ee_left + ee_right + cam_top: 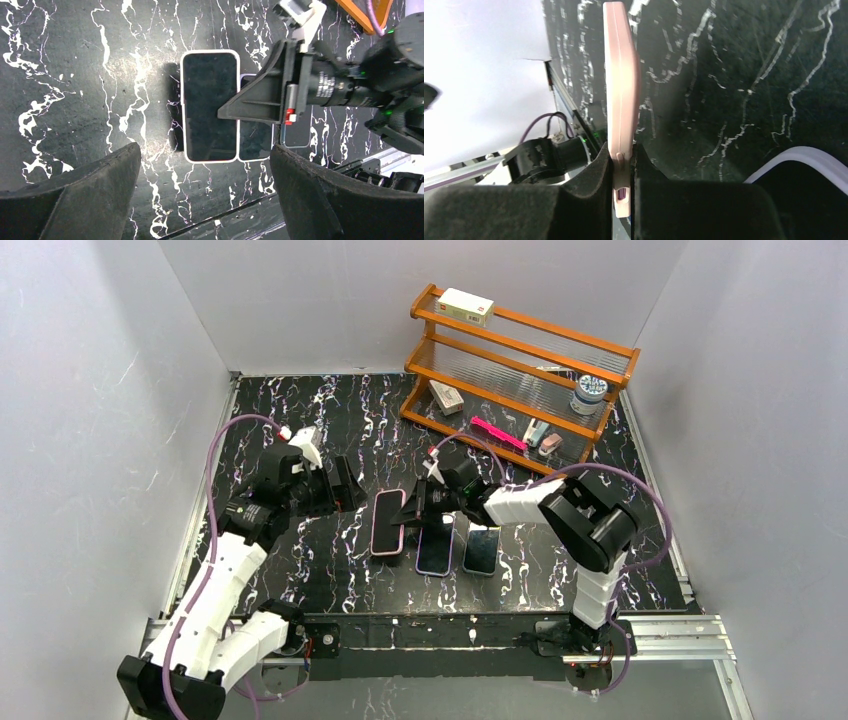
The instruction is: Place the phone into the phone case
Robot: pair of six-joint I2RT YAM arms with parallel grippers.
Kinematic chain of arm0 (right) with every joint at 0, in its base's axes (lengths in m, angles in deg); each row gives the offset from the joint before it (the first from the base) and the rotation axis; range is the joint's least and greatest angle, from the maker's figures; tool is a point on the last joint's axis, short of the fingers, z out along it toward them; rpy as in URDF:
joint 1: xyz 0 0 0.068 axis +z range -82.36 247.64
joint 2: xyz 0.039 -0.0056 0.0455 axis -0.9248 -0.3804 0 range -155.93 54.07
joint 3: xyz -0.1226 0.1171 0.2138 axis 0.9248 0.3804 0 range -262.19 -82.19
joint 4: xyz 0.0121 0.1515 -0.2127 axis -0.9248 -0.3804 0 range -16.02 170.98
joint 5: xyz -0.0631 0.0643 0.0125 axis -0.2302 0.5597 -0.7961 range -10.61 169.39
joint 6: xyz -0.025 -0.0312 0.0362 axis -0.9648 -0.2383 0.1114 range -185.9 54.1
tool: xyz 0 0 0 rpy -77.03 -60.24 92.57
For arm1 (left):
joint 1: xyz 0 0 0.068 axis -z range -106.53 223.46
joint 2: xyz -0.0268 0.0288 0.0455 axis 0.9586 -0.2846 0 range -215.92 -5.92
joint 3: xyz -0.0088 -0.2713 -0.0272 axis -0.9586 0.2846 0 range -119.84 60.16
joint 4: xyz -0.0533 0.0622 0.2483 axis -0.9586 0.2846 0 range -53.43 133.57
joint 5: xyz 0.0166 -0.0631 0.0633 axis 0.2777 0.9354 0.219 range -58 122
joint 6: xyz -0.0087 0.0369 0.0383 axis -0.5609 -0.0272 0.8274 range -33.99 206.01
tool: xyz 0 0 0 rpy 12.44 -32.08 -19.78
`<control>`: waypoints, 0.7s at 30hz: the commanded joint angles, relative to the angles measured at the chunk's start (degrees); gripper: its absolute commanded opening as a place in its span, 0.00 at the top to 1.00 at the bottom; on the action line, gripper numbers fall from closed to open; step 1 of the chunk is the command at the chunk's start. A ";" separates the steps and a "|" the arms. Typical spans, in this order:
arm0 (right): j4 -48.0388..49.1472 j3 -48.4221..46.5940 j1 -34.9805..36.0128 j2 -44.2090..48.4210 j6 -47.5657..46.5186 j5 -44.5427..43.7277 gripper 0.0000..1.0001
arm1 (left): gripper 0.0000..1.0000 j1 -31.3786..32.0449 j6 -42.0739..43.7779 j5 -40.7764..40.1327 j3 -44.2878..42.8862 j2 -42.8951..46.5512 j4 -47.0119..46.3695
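The phone (pixel 210 105) lies screen up with its dark face filling the pale pink phone case (pixel 388 523), left of the table's middle. My right gripper (pixel 412 508) is shut on the case's right long edge. In the right wrist view the case (pixel 621 90) stands edge-on, clamped between the two pads, with a side button showing. One right finger (pixel 250 100) lies across the phone's right edge. My left gripper (pixel 335 490) hovers just left of the phone, open. Its fingers (pixel 75 200) are high above the table beside the phone's long side, holding nothing.
Two more dark slabs lie beside the phone, one purple-rimmed (pixel 435 545) and one blue-rimmed (pixel 481 550). A wooden rack (pixel 520 370) at the back right carries boxes and a jar, and a pink item (pixel 497 433) lies on its bottom shelf. The metal rail (pixel 450 625) runs along the near edge.
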 commanded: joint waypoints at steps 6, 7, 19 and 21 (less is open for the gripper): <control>2.68 -2.43 1.95 -5.82 -1.94 -0.12 0.96 | 0.02 -0.12 0.89 -0.28 0.41 2.93 1.13; 1.11 -2.73 1.96 -6.12 -2.32 -0.53 0.93 | 0.02 -0.15 0.89 -0.33 0.59 3.25 1.15; -10.58 -5.67 1.83 -1.97 -7.90 -5.95 0.39 | 0.02 -0.16 -0.11 3.65 3.13 2.71 -0.84; -13.11 -6.58 1.75 -0.92 -8.91 -7.11 0.31 | 0.02 -0.19 -0.53 3.75 3.73 2.77 -1.54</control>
